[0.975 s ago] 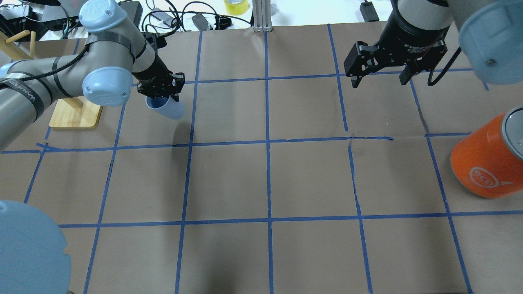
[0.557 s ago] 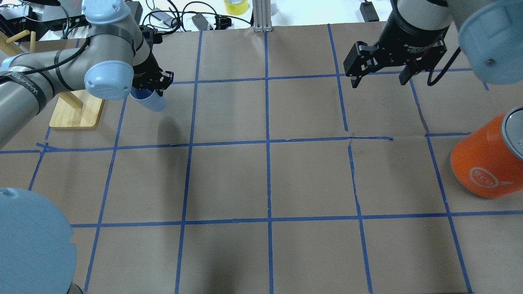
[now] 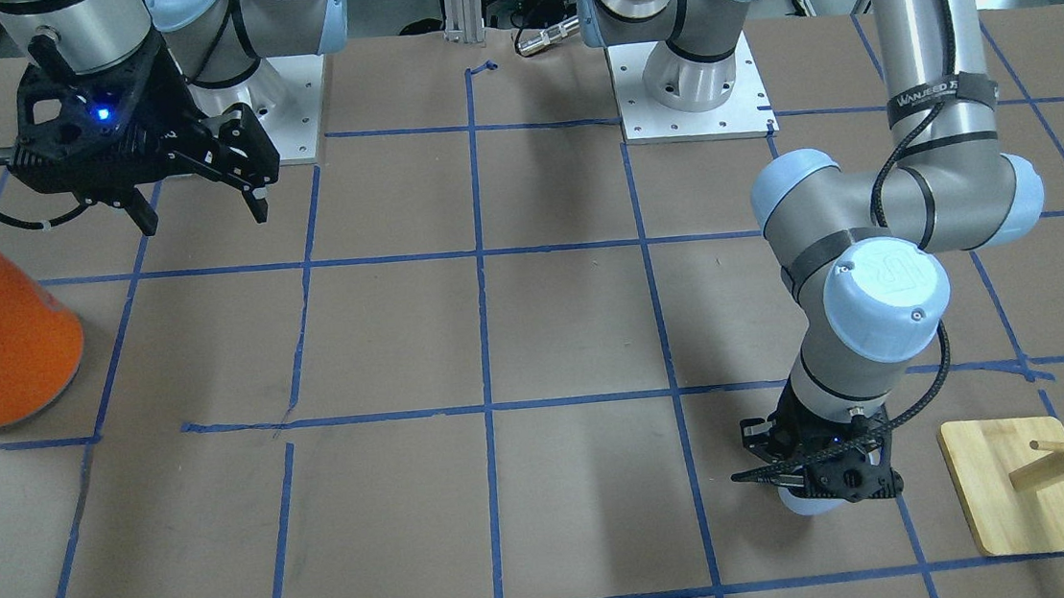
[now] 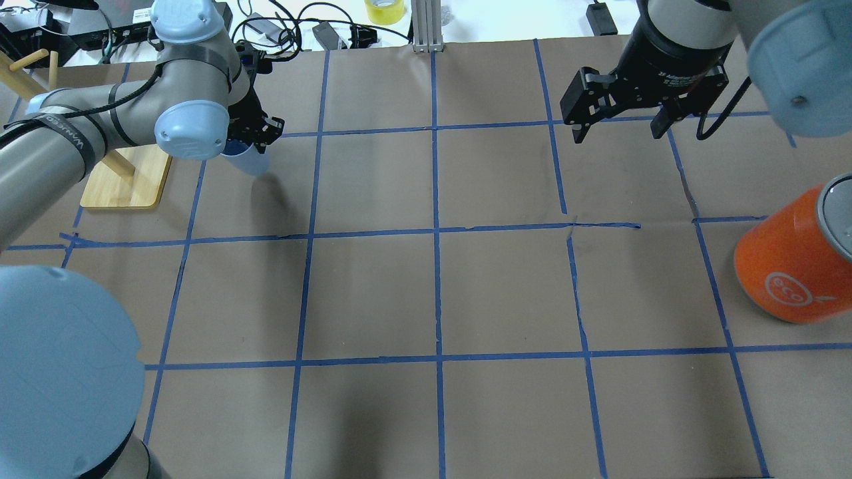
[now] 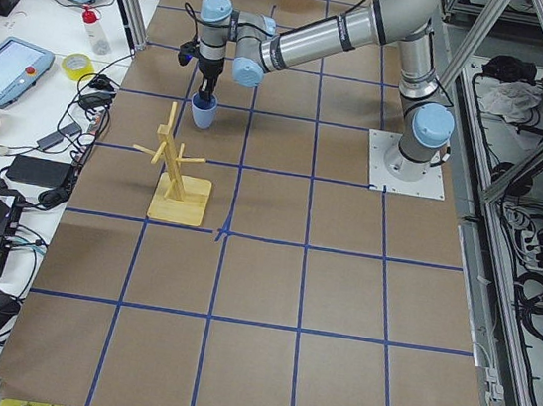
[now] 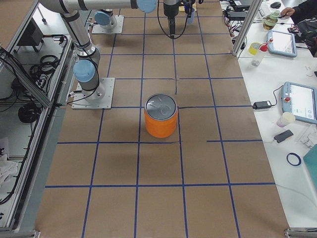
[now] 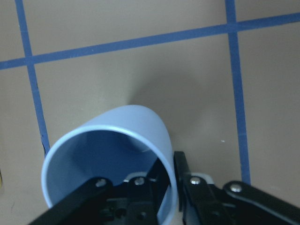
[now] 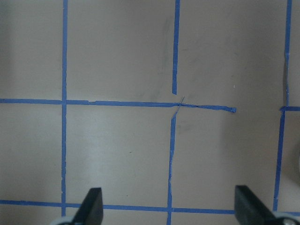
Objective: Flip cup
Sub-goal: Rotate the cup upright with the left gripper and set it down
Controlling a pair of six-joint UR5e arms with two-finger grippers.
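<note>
Currently: table is covered in brown paper with a blue tape grid.

Left arm comes in from the left edge of the overhead view and reaches to the upper left. Right arm hangs at the upper right.

Orange can with a silver top stands at the right edge of the overhead view, well apart from both grippers.

Wooden peg rack stands on its square base at the upper left of the overhead view.

Right gripper is spread wide with nothing between the fingers. Its wrist view shows only taped paper below.

Left gripper is clenched on the cup. It pinches the rim wall, one finger inside the mouth and one outside.

Cup sits at the upper left of the overhead view, just right of the rack's base and inside a grid square. In the left wrist view it is slightly tilted, mouth up toward the camera and base down at the paper. In the left side view it looks about upright. Can't tell whether the base touches the table.
</note>
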